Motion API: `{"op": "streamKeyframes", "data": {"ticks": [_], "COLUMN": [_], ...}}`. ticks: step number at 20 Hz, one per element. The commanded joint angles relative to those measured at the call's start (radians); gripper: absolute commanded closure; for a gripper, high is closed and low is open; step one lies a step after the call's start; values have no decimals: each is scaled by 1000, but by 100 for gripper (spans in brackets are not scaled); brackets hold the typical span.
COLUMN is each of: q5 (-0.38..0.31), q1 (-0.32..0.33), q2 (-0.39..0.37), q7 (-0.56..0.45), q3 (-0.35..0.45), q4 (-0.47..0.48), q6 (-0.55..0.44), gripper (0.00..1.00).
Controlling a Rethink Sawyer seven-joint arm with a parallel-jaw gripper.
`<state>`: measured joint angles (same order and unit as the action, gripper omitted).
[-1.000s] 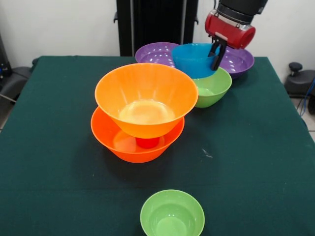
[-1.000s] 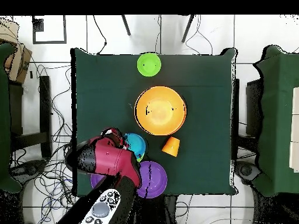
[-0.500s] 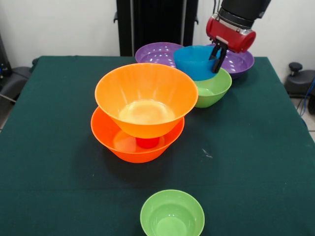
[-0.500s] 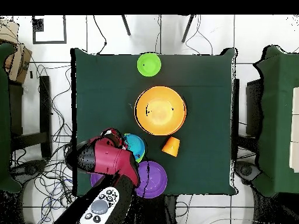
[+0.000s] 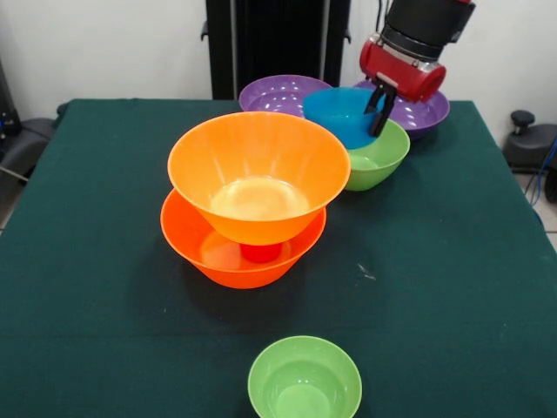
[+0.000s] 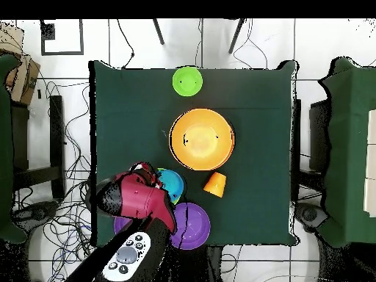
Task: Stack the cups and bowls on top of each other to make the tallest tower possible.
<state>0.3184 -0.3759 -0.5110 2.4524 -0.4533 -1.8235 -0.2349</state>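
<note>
The gripper (image 5: 379,103) pinches the rim of a blue bowl (image 5: 344,111) held tilted over the green bowl (image 5: 376,158): light, stiff, glossy plastic (likely slippery), best gripped at its thin lip
</note>
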Motion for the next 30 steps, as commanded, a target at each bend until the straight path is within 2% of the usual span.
{"op": "streamKeyframes", "data": {"ticks": [1,9,20,21,24,30], "q5": [43,60,102,107,118,133], "q1": [-1,-11,-41,-44,-74,-71], "q2": [22,29,40,43,56,55], "q7": [183,195,205,199,213,194], "q3": [64,79,58,54,20,26], "q4": [8,-17,0,3,21,13], "q6": [49,77,42,35,-2,11], "gripper": [100,100,100,0,0,0]}}
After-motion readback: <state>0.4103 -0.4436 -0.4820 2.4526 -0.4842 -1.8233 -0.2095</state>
